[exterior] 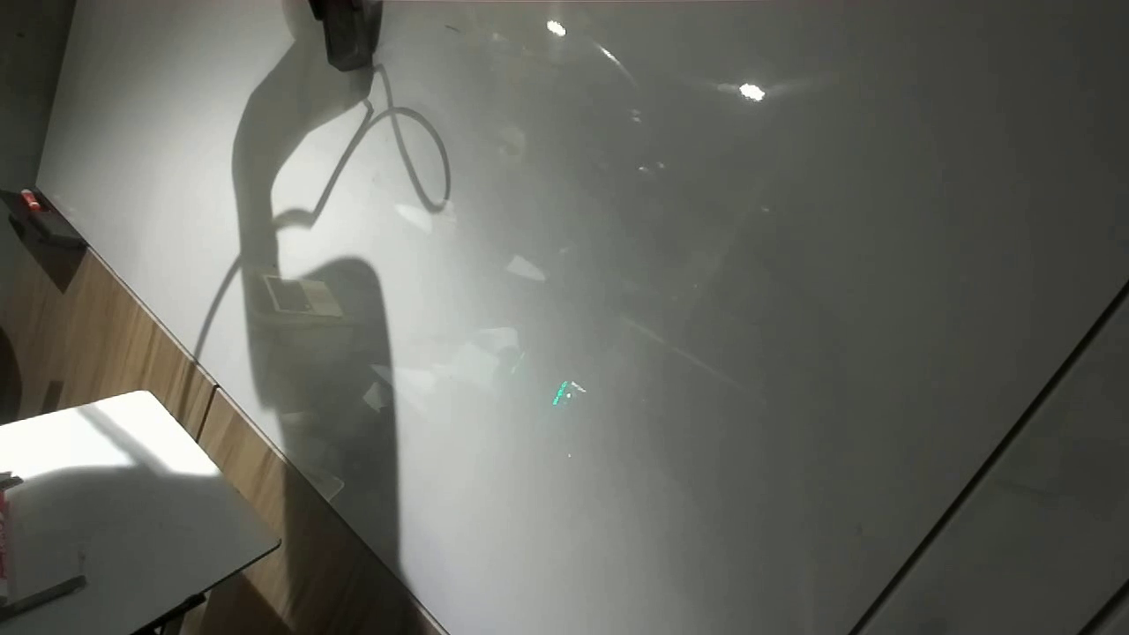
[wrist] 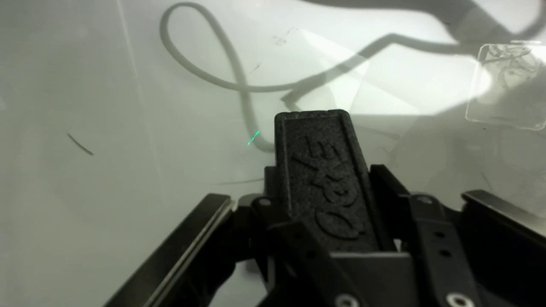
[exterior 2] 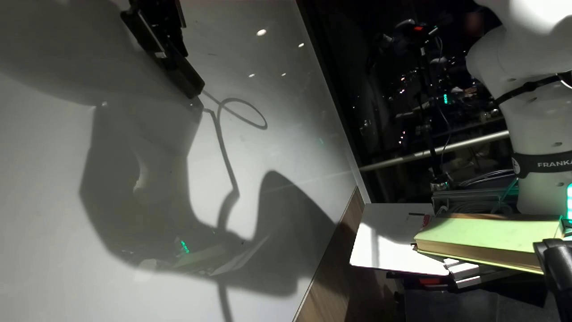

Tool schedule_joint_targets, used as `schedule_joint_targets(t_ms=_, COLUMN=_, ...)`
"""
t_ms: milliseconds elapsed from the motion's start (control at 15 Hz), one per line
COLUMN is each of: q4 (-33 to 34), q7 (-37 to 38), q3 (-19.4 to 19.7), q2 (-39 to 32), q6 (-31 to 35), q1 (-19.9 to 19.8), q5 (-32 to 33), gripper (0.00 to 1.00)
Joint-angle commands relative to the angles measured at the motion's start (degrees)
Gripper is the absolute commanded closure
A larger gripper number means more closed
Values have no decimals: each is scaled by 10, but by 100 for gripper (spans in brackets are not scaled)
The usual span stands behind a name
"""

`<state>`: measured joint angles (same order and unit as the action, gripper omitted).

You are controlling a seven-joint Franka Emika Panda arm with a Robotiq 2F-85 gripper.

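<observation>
The gripper (wrist: 325,183) is clenched on a black eraser-like block (wrist: 313,136), one finger (wrist: 386,181) along each long side, the lettered block's end jutting past the fingertips. In both exterior views the block sits close before a glossy whiteboard (exterior: 750,353); whether it touches the surface I cannot tell. In the wrist view a faint stroke (wrist: 239,182) runs just beside the grip, and a short dark stroke (wrist: 80,145) lies farther left. Beyond the block's tip, a looped shadow (wrist: 243,87) falls across the board.

White surface spreads widely around the block, reaching far toward the right of an exterior view, where a black seam (exterior: 988,465) crosses the lower corner. The board's lower edge meets a wood panel (exterior: 115,335) on a slant, well apart from the block. At the far left of that view, a dark ledge (exterior: 62,234) with a small red thing (exterior: 31,200) juts out by this edge.

A white table (exterior: 159,529) has its corner in front of the wood panel; the gap between them is hard to judge. In an exterior view a green book-like thing (exterior 2: 491,230) overlaps the table's far side, below the white robot arm (exterior 2: 536,123).
</observation>
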<state>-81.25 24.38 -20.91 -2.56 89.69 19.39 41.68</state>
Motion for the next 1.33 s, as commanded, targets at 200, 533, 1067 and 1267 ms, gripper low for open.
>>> schedule_joint_targets(t_ms=200, q4=27, q7=16, q3=8, q2=-28, q6=-15, q1=13, q5=32, gripper=71)
schedule_joint_targets(t_ms=533, q4=29, q7=19, q3=10, q2=-33, q6=-20, q1=14, q5=40, gripper=71)
schedule_joint_targets(t_ms=1067, q4=33, q7=40, q3=12, q2=-34, q6=-41, q1=15, q5=53, gripper=71)
schedule_joint_targets(t_ms=1267, q4=37, q7=56, q3=11, q2=-35, q6=-56, q1=16, q5=60, gripper=71)
